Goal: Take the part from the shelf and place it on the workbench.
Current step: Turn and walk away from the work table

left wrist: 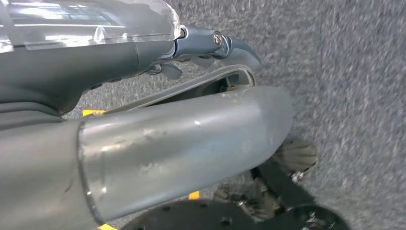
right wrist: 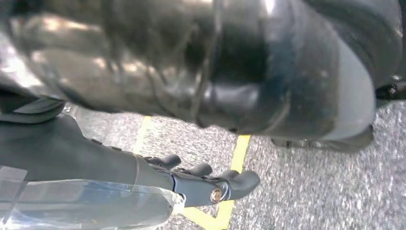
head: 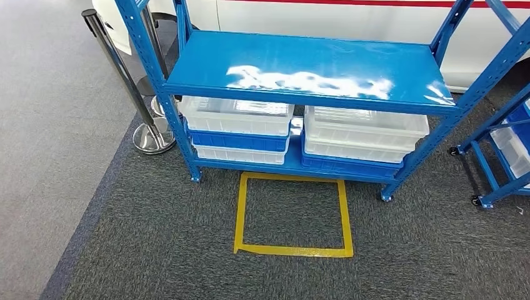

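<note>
Shelf [head: 300, 75] is faced from the yellow floor square [head: 292, 215] — part presumably inside stacked bins [head: 237, 128], unseen. Left hand [left wrist: 210, 48] and right hand [right wrist: 206, 179] are hung empty, fingers loose — a square approach is needed first.

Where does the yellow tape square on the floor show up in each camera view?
Head view: the yellow tape square lies on the grey carpet in front of the blue shelf.
Left wrist view: small yellow bits of it peek out beside the hanging arm.
Right wrist view: a corner and two sides run behind the right hand.
Shared landmark: the grey carpet.
</note>
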